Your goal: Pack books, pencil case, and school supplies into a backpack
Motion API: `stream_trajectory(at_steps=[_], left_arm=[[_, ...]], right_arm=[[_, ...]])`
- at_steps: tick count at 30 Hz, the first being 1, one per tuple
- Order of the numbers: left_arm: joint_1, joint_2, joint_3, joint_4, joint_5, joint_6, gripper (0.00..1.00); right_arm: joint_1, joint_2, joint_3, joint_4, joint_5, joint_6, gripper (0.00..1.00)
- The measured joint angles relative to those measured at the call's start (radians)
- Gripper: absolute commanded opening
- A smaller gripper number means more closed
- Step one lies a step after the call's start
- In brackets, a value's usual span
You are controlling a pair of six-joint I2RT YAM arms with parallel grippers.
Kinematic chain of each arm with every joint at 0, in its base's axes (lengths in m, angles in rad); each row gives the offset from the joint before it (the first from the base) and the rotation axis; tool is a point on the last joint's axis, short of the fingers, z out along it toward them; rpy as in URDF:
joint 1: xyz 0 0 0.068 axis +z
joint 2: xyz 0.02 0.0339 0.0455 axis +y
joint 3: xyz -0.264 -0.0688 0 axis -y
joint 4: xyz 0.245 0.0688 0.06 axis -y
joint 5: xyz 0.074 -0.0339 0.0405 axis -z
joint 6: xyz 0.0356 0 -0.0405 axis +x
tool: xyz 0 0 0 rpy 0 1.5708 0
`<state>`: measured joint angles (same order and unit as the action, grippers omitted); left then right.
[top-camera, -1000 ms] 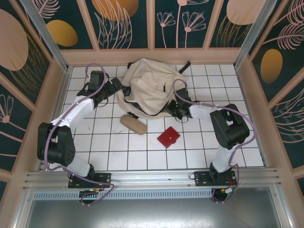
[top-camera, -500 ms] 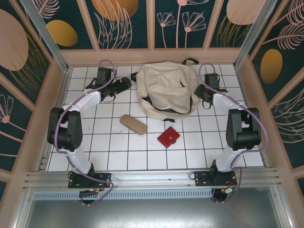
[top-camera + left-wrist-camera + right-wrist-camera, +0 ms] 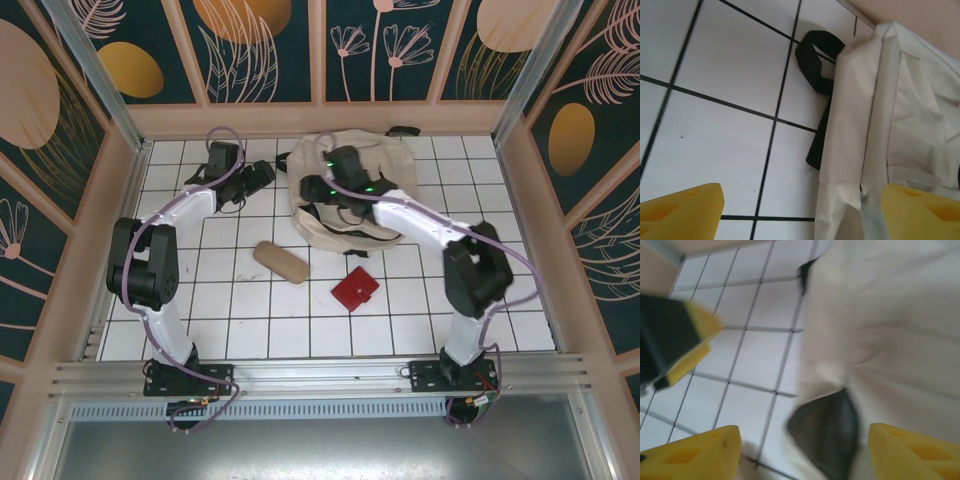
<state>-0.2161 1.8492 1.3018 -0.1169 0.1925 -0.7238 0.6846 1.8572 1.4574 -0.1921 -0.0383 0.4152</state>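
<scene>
Nearest the arm bases, lower centre of the top view: red case [image 3: 355, 289], count one, flat on the white tiled table [image 3: 230, 330], not yet packed.

Left of it and slightly higher: tan pencil case [image 3: 280, 263], count one, lying slantwise, well apart from both grippers.

Upper left of centre: left gripper [image 3: 262, 176], count one. In its wrist view the yellow fingertips [image 3: 682, 210] stand wide apart with nothing between them; a black strap [image 3: 812, 55] and the bag's cream edge lie just ahead.

Upper centre: right gripper [image 3: 312, 190], count one, reaching over the bag. Its yellow fingertips [image 3: 695, 455] are spread and grip nothing; a blurred dark patch [image 3: 825, 432] in the fabric sits between and ahead of them.

Farthest, top centre: backpack [image 3: 405, 165], count one, slumped against the back wall.

Handling note (judgement): the step appears to be opening the bag. Each gripper should pinch cloth on opposite lips of the opening, not the strap, then lift and spread together so the mouth stays wide for loading.
</scene>
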Motion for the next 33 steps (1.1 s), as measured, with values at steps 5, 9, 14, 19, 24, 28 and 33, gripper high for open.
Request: stream_trajectory(at_steps=[5, 9, 14, 19, 24, 28, 33], left_arm=[[0.011, 0.000, 0.000, -0.002, -0.014, -0.007, 0.83], [0.011, 0.000, 0.000, -0.003, -0.014, -0.007, 0.83], [0.011, 0.002, 0.000, 0.000, 0.013, -0.008, 0.80], [0.006, 0.027, 0.017, 0.002, 0.049, -0.016, 0.79], [-0.028, 0.059, 0.031, 0.023, 0.093, -0.029, 0.78], [-0.099, 0.117, 0.089, 0.040, 0.121, -0.044, 0.75], [-0.177, 0.198, 0.162, 0.068, 0.145, -0.100, 0.64]], right_arm=[[0.060, 0.205, 0.154, -0.061, 0.002, -0.031, 0.70], [0.056, 0.290, 0.211, -0.114, 0.019, -0.060, 0.47], [0.054, 0.267, 0.159, -0.119, 0.011, -0.075, 0.20], [0.053, 0.135, -0.050, -0.080, -0.010, -0.079, 0.15], [0.027, 0.029, -0.220, -0.045, -0.042, -0.095, 0.16], [-0.010, -0.012, -0.337, 0.015, -0.062, -0.111, 0.16], [-0.055, -0.056, -0.445, 0.085, -0.087, -0.127, 0.16]])
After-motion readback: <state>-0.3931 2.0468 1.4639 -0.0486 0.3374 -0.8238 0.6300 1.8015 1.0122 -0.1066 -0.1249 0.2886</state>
